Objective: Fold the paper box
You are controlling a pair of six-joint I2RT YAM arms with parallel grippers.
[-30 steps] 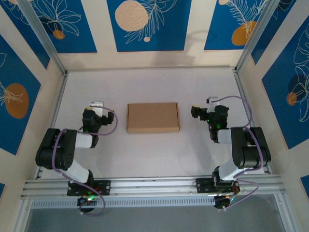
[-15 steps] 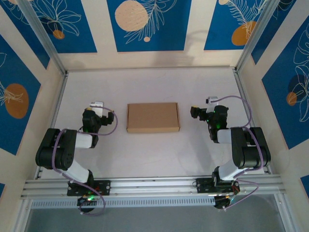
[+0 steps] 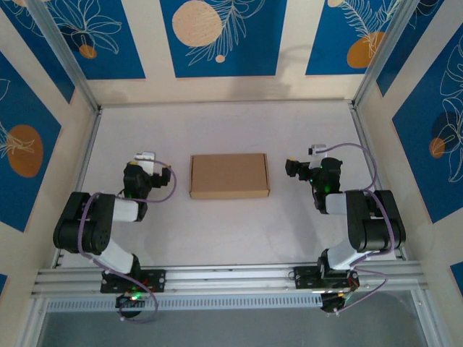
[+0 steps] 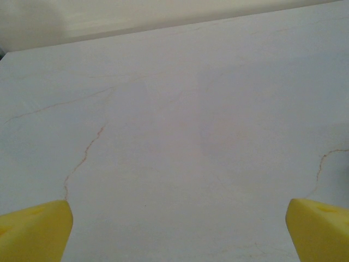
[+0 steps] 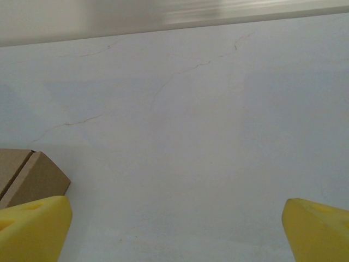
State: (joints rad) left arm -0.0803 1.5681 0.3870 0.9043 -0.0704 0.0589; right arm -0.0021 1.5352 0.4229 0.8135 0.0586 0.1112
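Rest pose either side of a box (image 3: 228, 176) that looks fully closed
The box lies flat in the middle of the table (image 3: 311, 123), between the left gripper (image 4: 177, 232) and right gripper (image 5: 174, 232), both spread wide and empty, each apart from it. If the lid needs seating, I'd press its front edge with both grippers together, so nothing skews.

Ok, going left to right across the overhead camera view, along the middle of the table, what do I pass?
Left gripper, jaws open → paper box, touched by neither arm → right gripper, jaws open.
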